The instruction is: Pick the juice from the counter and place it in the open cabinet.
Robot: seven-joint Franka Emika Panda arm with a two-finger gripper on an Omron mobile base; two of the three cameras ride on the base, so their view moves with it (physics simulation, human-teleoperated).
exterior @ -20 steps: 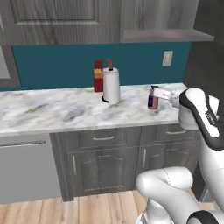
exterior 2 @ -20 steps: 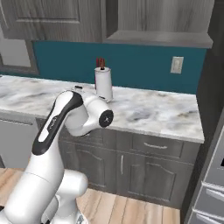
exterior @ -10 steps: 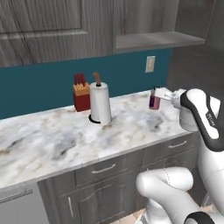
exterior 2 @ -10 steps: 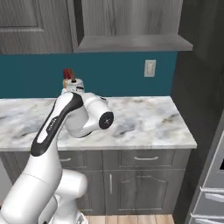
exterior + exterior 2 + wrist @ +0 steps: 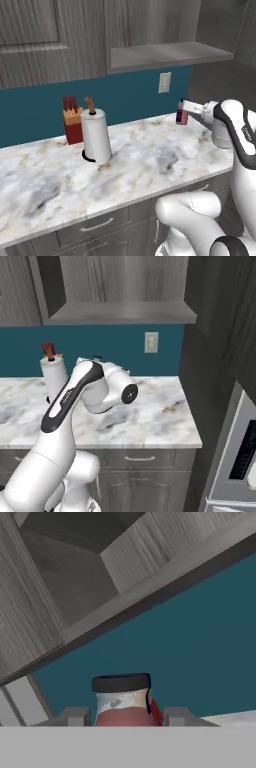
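Holding the juice (image 5: pixel 181 115) up in the air, the claw (image 5: pixel 186 107) is clamped on the little bottle, well above the counter (image 5: pixel 150 160) and below the shelf level of the open cabinet (image 5: pixel 170 52). The cabinet's grey shelf looks bare as far as I can see, nothing sitting in it.

Left base view gives the best overall look: paper towel roll (image 5: pixel 96 134) standing on the marble with the red knife block (image 5: pixel 73 125) just behind it against the teal wall, and a wall outlet (image 5: pixel 164 82) under the cabinet.

Right base view has the arm's elbow blocking the bottle, but you get the roll (image 5: pixel 54 374) poking out behind it.

Hand view is looking up from behind the juice (image 5: pixel 123 702): dark cap, pinkish top between the two fingertips (image 5: pixel 75 716), cabinet underside (image 5: pixel 75 572) overhead.
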